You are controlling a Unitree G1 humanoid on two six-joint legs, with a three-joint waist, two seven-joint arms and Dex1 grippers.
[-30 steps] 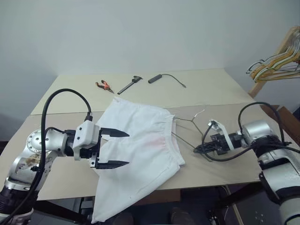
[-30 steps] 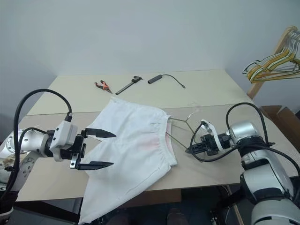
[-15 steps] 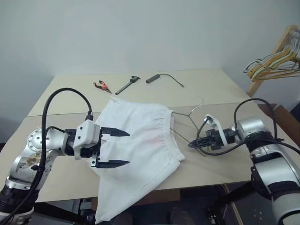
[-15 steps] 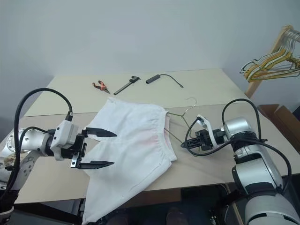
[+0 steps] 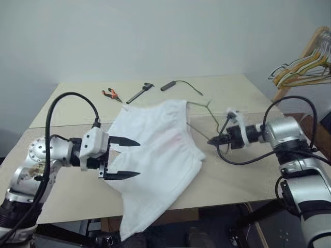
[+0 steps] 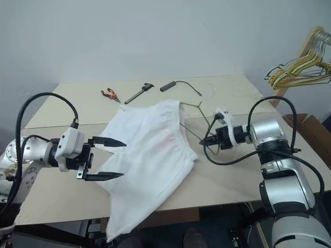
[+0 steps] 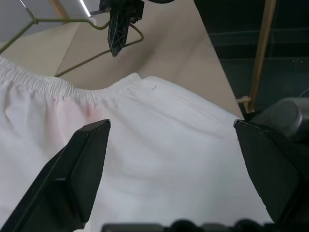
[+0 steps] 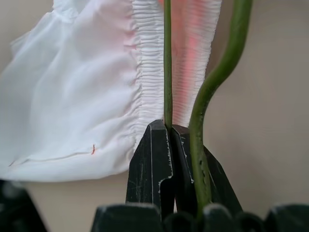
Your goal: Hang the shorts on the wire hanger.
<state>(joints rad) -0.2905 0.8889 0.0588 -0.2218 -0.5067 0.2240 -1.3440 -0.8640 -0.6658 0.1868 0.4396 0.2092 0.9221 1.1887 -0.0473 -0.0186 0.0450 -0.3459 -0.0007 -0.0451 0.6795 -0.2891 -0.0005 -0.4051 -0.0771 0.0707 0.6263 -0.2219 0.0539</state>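
Shorts: you see one pair of white thin-fabric shorts [image 5: 155, 155] with a faint pink-red patch, spread on the pale beige worktop [image 5: 243, 175]; one leg hangs over the near edge.
Wire hanger: one thin grey-olive metal wire hanger [image 6: 199, 118], raised at a tilt off the worktop, one end of its frame tucked into the elastic waistband.
Left gripper [image 5: 122, 158]: one, its two black fingers wide apart, hovering over the left half of the shorts and holding nothing.
Right gripper [image 8: 169, 140]: one, its two black fingers pressed together on the wire hanger, just right of the waistband.
Small tools: you can count three at the far side of the worktop: orange-handled pliers [image 5: 111, 94], a dark metal caliper-like tool [image 5: 140, 93], a black cylinder with a thin cord [image 5: 178, 84].
Other hangers: a bunch of yellow and pale wire hangers [image 5: 305, 70] on a wooden rack at the right edge; you cannot count them.
Hidden: the hanger's end inside the fabric; the hanging leg's hem is cut off below the worktop edge; the hook is too thin to trace.
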